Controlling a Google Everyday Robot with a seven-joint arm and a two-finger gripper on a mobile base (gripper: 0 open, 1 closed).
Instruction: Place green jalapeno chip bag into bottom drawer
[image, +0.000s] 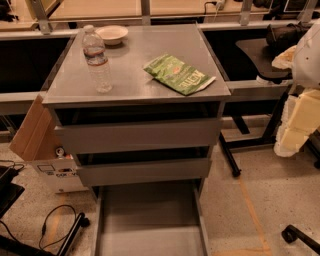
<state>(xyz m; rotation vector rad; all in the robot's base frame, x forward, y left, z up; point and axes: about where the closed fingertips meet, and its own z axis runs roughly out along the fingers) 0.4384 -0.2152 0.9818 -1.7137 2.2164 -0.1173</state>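
Observation:
The green jalapeno chip bag lies flat on the grey cabinet top, near its right front corner. The bottom drawer is pulled out towards me, and its flat grey floor is bare. The two upper drawers are nearly shut. My arm comes in at the right edge as pale white and cream parts. The gripper hangs there beside the cabinet, above the level of the top and well to the right of the bag. It holds nothing that I can see.
A clear plastic water bottle stands on the left of the cabinet top, with a white bowl behind it. A cardboard box leans at the cabinet's left. Cables lie on the floor at left, and black table legs stand at right.

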